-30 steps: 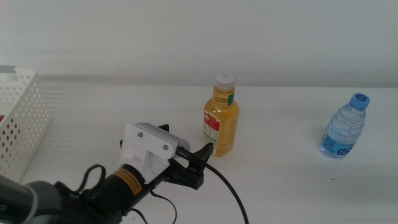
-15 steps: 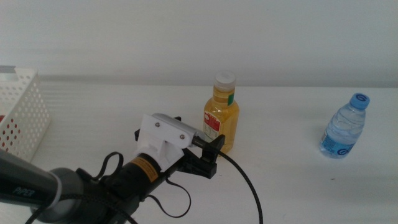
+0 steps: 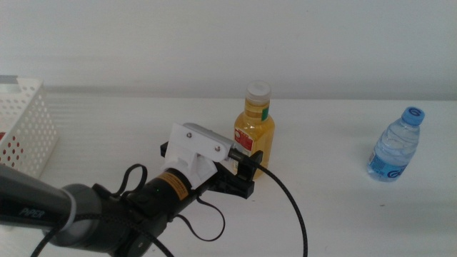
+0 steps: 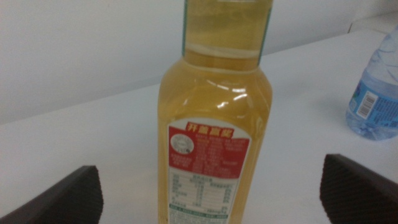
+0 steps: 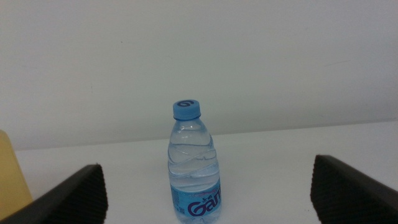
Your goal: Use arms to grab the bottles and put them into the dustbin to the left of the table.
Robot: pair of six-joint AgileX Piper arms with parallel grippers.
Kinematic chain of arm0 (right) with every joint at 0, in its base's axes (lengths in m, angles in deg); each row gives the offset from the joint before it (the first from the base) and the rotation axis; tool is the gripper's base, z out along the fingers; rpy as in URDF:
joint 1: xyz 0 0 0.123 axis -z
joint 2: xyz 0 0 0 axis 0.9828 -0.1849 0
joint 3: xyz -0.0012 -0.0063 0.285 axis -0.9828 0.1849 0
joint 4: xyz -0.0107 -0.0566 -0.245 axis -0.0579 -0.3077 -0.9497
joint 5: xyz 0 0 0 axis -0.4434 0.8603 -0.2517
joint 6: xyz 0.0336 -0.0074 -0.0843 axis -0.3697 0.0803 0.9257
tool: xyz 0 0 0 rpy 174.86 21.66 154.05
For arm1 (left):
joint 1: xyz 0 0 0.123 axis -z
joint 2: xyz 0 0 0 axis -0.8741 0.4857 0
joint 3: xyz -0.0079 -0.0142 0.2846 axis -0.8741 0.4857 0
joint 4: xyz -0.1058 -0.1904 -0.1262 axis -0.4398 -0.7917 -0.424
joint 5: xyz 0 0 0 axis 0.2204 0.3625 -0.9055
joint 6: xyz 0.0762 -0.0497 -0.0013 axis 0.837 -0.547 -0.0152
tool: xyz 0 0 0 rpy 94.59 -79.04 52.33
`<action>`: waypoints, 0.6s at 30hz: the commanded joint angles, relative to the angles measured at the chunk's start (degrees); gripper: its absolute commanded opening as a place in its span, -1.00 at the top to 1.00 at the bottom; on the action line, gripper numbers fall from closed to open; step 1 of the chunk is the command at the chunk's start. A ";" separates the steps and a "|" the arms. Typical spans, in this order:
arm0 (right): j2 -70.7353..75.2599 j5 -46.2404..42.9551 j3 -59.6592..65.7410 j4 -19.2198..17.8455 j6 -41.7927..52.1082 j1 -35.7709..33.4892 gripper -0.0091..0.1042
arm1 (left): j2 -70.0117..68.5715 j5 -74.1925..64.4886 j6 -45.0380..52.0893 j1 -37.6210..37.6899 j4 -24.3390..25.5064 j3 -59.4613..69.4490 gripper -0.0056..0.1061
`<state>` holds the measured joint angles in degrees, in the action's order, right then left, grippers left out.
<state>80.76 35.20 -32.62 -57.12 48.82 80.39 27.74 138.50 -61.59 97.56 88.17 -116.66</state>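
The yellow juice bottle [image 3: 255,132] with a white cap stands upright mid-table. My left gripper [image 3: 248,165] reaches in from the left, open, its black fingers at the bottle's lower part. In the left wrist view the juice bottle [image 4: 214,124] fills the gap between the wide-apart jaws of the left gripper [image 4: 217,193]. The clear blue-capped water bottle [image 3: 394,146] stands far right. My right gripper [image 5: 214,190] is open and faces that water bottle [image 5: 194,168] from a distance. The white perforated dustbin [image 3: 25,135] sits at the left edge, with something red showing through its holes.
The white table [image 3: 335,214] stretches bare between the two bottles and in front of them. A black cable [image 3: 289,207] trails from the left gripper toward the front edge. A white wall runs behind the table.
My left gripper has moved forward and to the right, from short of the juice bottle to having its fingers alongside the bottle. Both bottles have stayed put.
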 commanded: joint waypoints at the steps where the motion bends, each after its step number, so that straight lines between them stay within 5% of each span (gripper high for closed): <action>1: 2.25 -0.46 2.56 -0.46 0.22 0.12 -0.70 | 0.08 -1.16 0.05 0.49 0.03 -0.91 -0.78; 18: 2.25 -0.46 2.56 -0.46 0.22 0.12 -0.70 | 5.83 4.44 -0.82 0.49 -1.05 -2.37 -0.78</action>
<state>80.76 35.20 -32.62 -57.12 48.82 80.39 33.07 141.64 -62.14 97.56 87.85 -118.43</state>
